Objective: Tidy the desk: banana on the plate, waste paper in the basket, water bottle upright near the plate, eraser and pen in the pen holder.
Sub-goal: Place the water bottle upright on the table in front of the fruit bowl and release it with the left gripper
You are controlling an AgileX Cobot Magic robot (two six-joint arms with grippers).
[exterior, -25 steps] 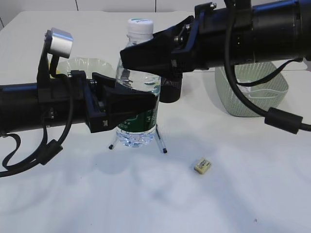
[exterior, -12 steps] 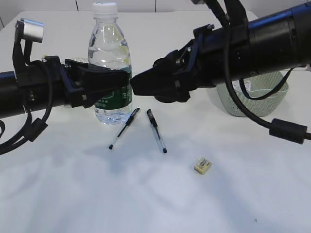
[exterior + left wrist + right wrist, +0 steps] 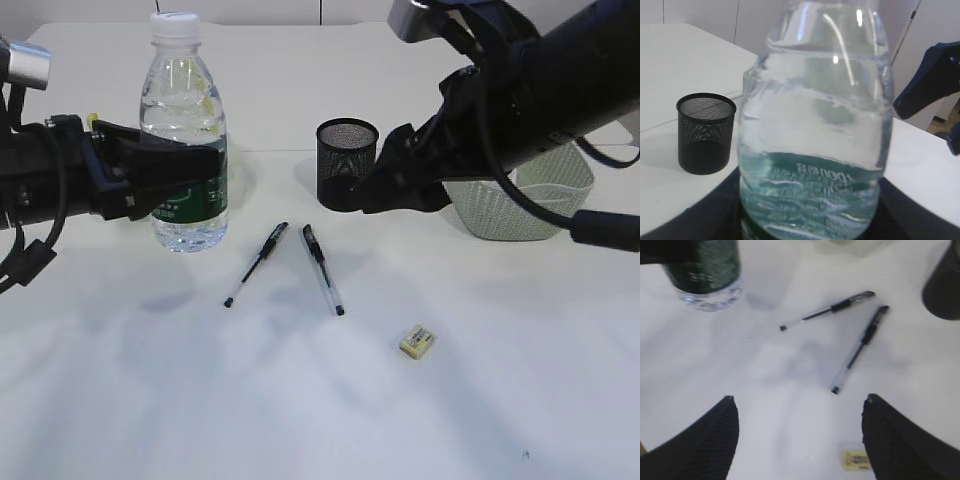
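Left gripper (image 3: 185,172) squeezed on water bottle (image 3: 184,135), standing upright. Letting go crooked could tip bottle onto pens (image 3: 322,268). Right gripper (image 3: 797,427) wide apart, holding nothing.

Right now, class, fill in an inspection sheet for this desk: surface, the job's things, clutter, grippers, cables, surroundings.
Surface: white table, bare at the front.
Job's things: water bottle upright at left; two pens lying in a V; eraser lying apart from them; mesh pen holder with nothing showing above its rim; basket at right.
Clutter: nothing seen.
Grippers: left gripper shut on the bottle's label; right gripper open above the pens.
Cables: black cables hanging off both arms.
Surroundings: pale wall panels behind.
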